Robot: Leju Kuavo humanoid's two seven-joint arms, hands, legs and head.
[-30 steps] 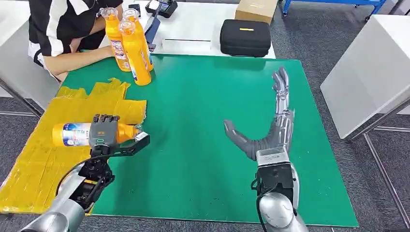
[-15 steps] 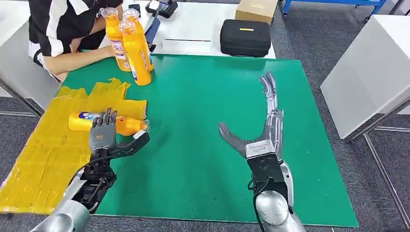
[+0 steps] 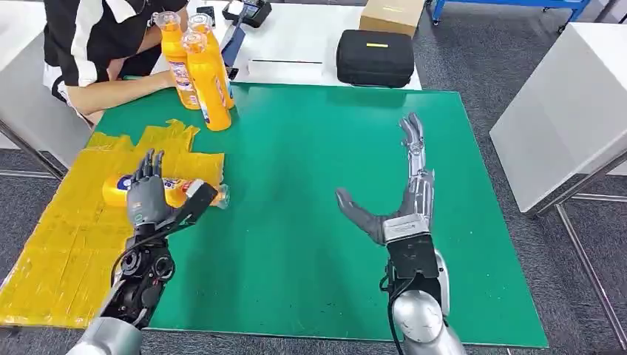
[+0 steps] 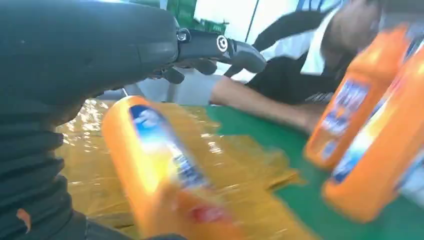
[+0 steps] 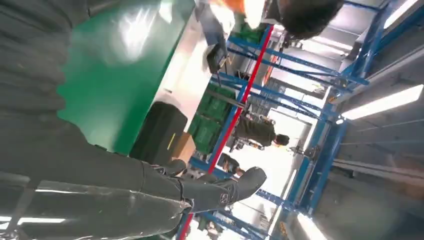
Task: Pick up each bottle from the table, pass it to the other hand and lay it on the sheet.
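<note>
Green table (image 3: 310,185), orange blue-labelled bottle (image 3: 174,191) lying on yellow sheet (image 3: 66,237), both hands spread, empty

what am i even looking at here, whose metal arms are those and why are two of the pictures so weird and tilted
The silver arms belong to a humanoid robot. The wide picture is its own head camera, looking down at a green table. The two odd pictures come from small cameras at its wrists, so they sit close behind each hand and look turned.

The left hand is spread open over an orange bottle lying on its side on a yellow sheet; it seems to have let go. The left wrist view shows the same bottle up close, blurred. The right hand is raised and open, holding nothing.

Three more orange bottles stand upright at the far corner, beside a seated person. Beyond the green table, a black case and a cardboard box sit on a white table.
</note>
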